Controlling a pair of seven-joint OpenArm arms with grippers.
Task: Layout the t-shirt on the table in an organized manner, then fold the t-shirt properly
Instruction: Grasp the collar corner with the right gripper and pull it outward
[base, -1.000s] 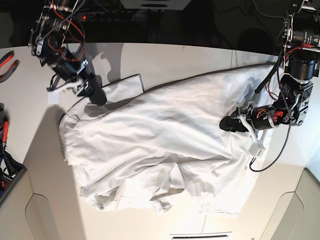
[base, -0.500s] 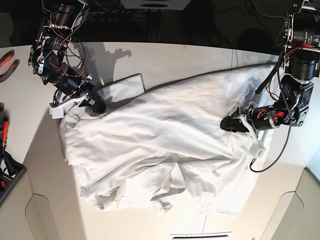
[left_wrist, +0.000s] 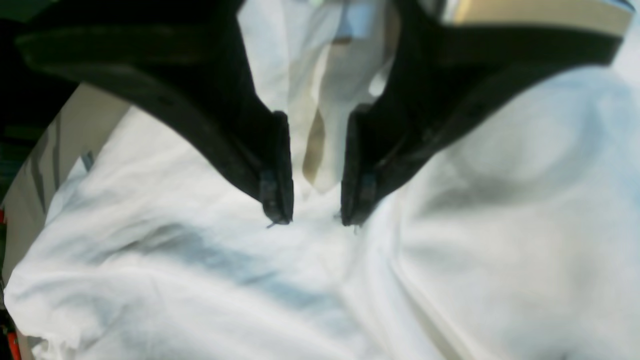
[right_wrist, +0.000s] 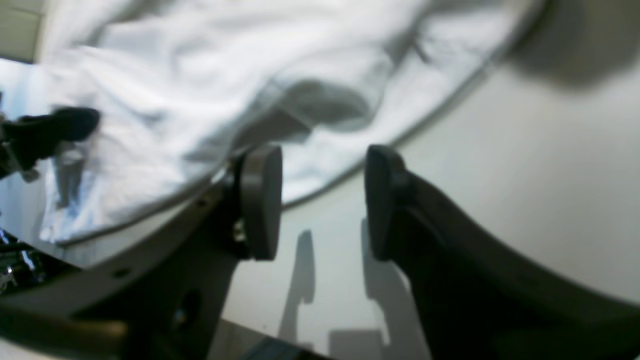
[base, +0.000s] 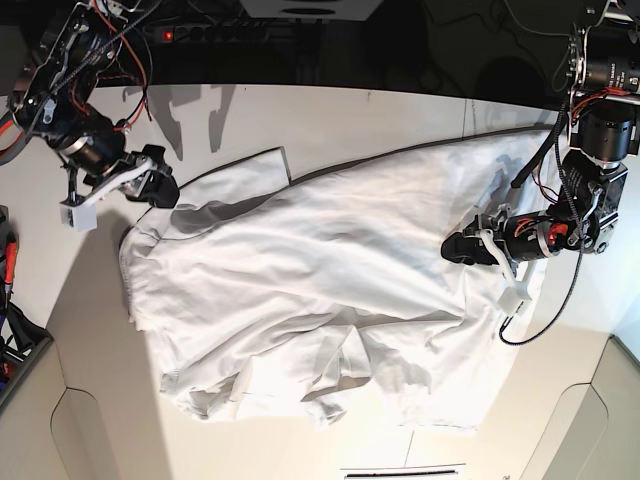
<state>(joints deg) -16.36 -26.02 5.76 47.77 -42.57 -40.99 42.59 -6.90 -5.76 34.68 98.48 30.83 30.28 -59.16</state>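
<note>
The white t-shirt (base: 320, 270) lies spread and wrinkled across the white table (base: 400, 110), with one sleeve at the upper left and bunched folds at the lower left. My left gripper (base: 450, 248) rests on the shirt's right part. In the left wrist view its jaws (left_wrist: 315, 217) stand narrowly apart and hold nothing between them. My right gripper (base: 165, 190) is open beside the shirt's upper left edge. In the right wrist view it (right_wrist: 320, 200) hangs over bare table (right_wrist: 500, 175), with the shirt's hem (right_wrist: 200, 75) just beyond.
A red-handled tool (base: 12, 125) lies at the left edge. A dark bin (base: 15, 350) sits at the lower left. Beige cut-out panels sit at the front corners (base: 100, 430) (base: 590, 420). The table's dark far edge runs along the top.
My right gripper has moved left and a little back, off the shirt's sleeve and onto bare table beside it. The left arm and the shirt have not visibly moved.
</note>
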